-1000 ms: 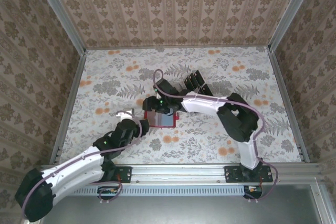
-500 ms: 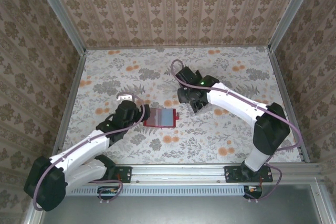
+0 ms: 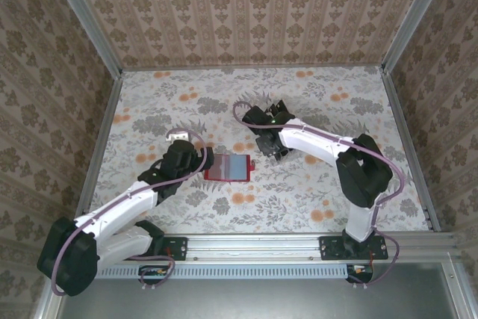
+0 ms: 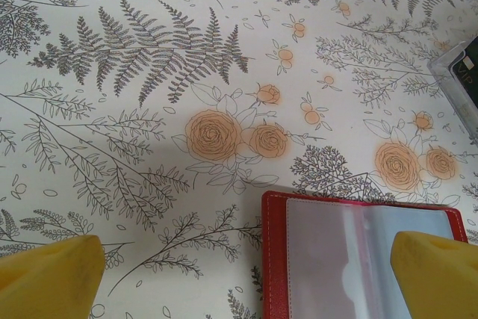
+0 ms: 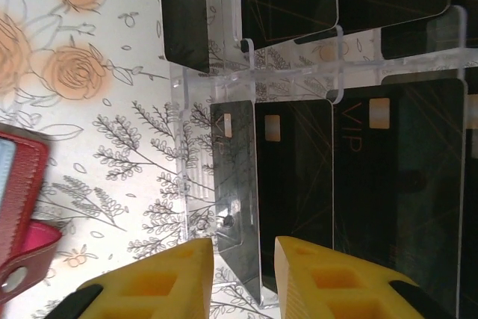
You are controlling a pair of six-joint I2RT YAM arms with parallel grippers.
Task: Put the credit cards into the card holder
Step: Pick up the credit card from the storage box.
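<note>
The red card holder (image 3: 228,167) lies open on the table, its clear sleeves up (image 4: 358,259). My left gripper (image 3: 199,163) sits at its left edge, wide open and holding nothing (image 4: 246,282), with one yellow fingertip (image 4: 437,274) over the sleeves. Several black credit cards (image 3: 278,114) stand in a clear slotted rack (image 5: 216,80). My right gripper (image 3: 269,147) is at the rack's near end. In the right wrist view its fingers (image 5: 243,278) stand narrowly apart around the edge of one upright card (image 5: 237,184), with a sliver of gap on each side.
The floral table is walled on three sides by patterned panels with metal rails (image 3: 101,140). The corner of the rack with a card shows in the left wrist view (image 4: 464,80). The holder's red edge and snap tab lie left of the rack (image 5: 22,207).
My right gripper left the card holder, went back to the rack and narrowed its jaws around a card's edge. My left gripper opened wider and moved up to the holder's left edge.
</note>
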